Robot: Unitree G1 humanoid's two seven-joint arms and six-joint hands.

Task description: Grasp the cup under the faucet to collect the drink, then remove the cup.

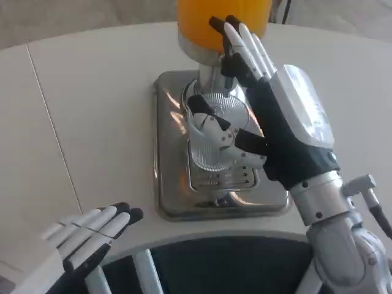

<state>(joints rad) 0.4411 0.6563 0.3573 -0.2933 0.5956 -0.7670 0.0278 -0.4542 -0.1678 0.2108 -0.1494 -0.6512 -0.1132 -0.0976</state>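
A clear ribbed cup (213, 142) stands upright on the drip grate of a steel dispenser base (166, 153), below the faucet column (210, 72) and the orange drink tank (199, 21). No orange liquid shows in the cup. My right hand (275, 125) is above the cup, near the faucet. Its thumb (217, 128) is above the cup, and its fingers (245, 46) stretch straight up toward the tank, not wrapped around the cup. My left hand (92, 236) hovers over the near left table edge, fingers extended and holding nothing.
The white table (92, 110) spreads wide to the left of the dispenser, with a seam line (52, 122) running across it. The table's near edge (184, 242) curves just below the steel base. The right forearm (337, 233) rises from the lower right.
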